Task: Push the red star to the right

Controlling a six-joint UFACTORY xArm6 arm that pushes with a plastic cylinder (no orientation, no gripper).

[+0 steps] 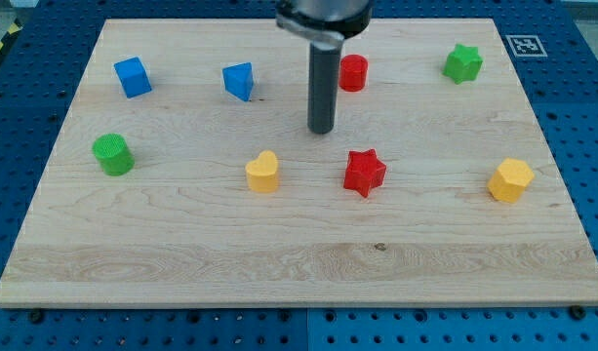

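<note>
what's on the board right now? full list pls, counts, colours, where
red star: 1, red, centre-right, just below and right of my tip
red cylinder: 1, red, top centre, right of the rod
blue cube: 1, blue, top left
blue block: 1, blue, angular shape, top, left of centre
green cylinder: 1, green, left edge, mid-height
green star: 1, green, top right
yellow heart: 1, yellow, centre, left of the red star
yellow hexagon: 1, yellow, right edge, mid-height
wooden board: 1, light wood, fills the view
marker tag: 1, black and white, off the board's top right corner
my tip: 1, dark rod end, up-left of the red star, not touching it
</note>
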